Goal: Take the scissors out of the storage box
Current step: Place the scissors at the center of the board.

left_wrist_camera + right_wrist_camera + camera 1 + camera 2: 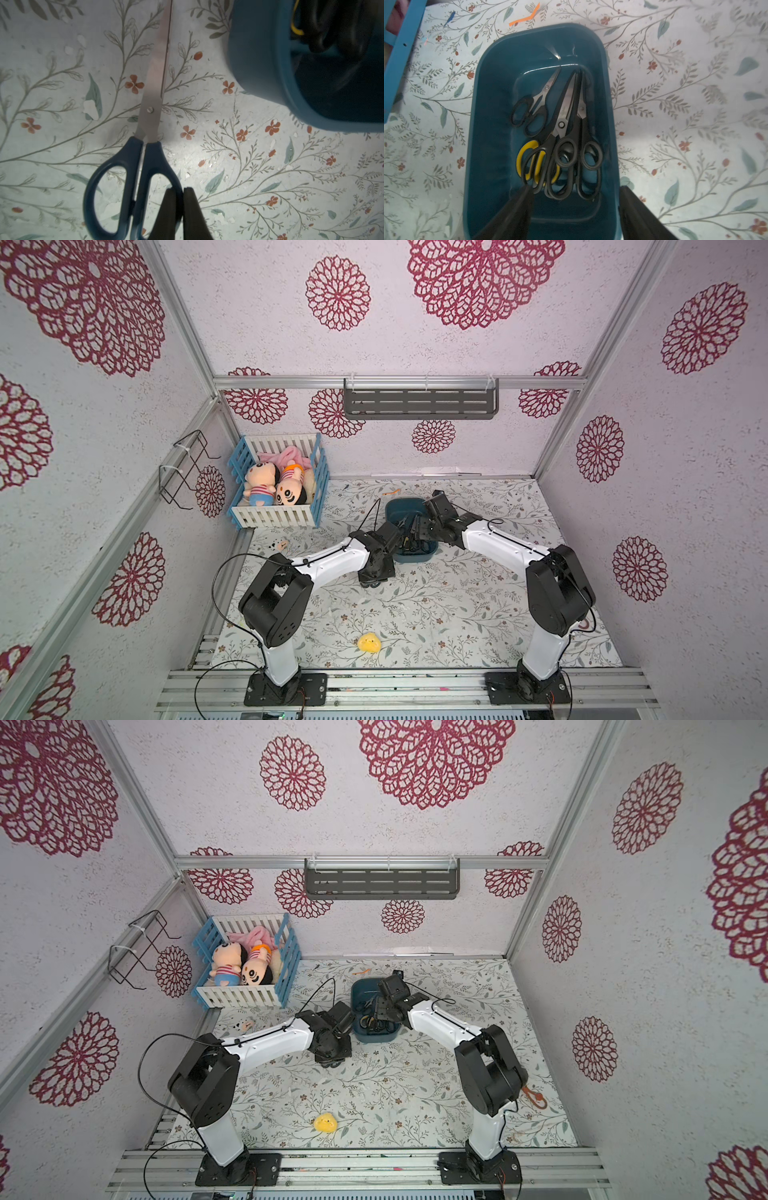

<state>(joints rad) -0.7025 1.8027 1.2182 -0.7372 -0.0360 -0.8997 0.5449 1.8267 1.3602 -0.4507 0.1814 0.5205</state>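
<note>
**Pincer status: left clamped, right apart**
Your left pincer (178,191) is clamped on one handle loop of the blue scissors (149,116), just beside the box (488,124). Your right pincer (575,187) hangs with its jaws apart above the black and yellow scissors (564,124) in the box, holding nothing

Crimson-medallion walls (266,352), leafy floral table cover (415,614)

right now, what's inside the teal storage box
The storage box holds a small black-handled pair beside a stack of black-handled scissors. A yellow-handled pair lies under that stack, only its loops showing. Its blades are covered, and the stack's count is unclear.
</note>
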